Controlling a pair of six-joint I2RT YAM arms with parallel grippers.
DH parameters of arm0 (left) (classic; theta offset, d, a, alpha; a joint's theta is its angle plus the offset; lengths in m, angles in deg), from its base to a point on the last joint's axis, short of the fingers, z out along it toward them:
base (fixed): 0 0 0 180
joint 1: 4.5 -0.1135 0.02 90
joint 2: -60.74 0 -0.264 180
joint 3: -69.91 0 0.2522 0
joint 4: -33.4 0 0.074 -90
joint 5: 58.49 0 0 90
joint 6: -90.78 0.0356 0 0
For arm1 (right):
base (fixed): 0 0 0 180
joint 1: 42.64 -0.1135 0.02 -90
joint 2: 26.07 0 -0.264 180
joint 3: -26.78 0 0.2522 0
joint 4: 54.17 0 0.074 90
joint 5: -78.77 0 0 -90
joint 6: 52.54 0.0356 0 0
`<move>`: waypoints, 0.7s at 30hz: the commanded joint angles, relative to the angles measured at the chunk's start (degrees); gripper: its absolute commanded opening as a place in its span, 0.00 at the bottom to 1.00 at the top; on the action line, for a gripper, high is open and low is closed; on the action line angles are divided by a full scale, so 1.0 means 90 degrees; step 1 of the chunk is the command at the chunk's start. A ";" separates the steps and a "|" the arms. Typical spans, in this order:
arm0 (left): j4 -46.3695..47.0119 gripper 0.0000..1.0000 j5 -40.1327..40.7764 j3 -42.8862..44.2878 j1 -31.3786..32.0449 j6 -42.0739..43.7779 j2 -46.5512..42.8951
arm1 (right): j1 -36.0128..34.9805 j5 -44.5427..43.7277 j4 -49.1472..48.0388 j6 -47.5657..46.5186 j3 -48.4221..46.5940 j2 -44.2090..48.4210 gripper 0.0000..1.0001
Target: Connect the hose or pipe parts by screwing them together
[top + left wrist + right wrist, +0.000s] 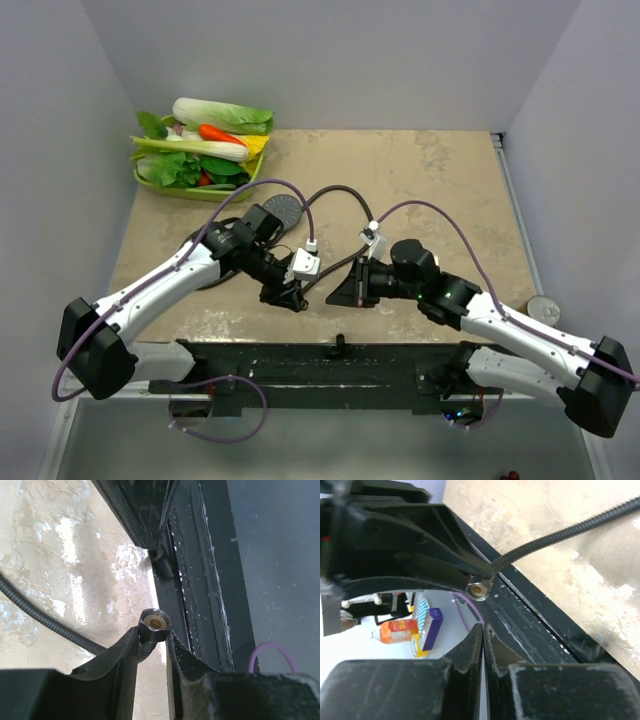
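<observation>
Jaws, mine: left gripper (152, 645) pinches my hose (340, 189), judged light and floppy, just behind its rigid end nut (154, 625), the surest hold, at the table's (450, 180) near edge; right gripper (483, 635) closed on nothing; shower head (285, 210) mid-table.

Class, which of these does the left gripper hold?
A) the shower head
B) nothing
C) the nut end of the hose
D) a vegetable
C: in the left wrist view, the left gripper clamps the hose just below its end nut.
</observation>
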 commanded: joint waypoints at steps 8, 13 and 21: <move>0.0702 0.00 0.0459 -0.0486 -0.0113 -0.0111 -0.0261 | -0.0086 -0.1026 0.2326 -0.1173 -0.0326 -0.0449 0.40; 0.0898 0.00 0.0391 -0.0622 -0.0259 -0.0247 -0.0271 | -0.1069 -0.1522 0.2044 -0.0559 0.0366 -0.0389 0.49; 0.1054 0.00 0.0439 -0.0711 -0.0289 -0.0472 -0.0300 | -0.2136 -0.2500 0.1496 -0.0001 0.0281 -0.1598 0.63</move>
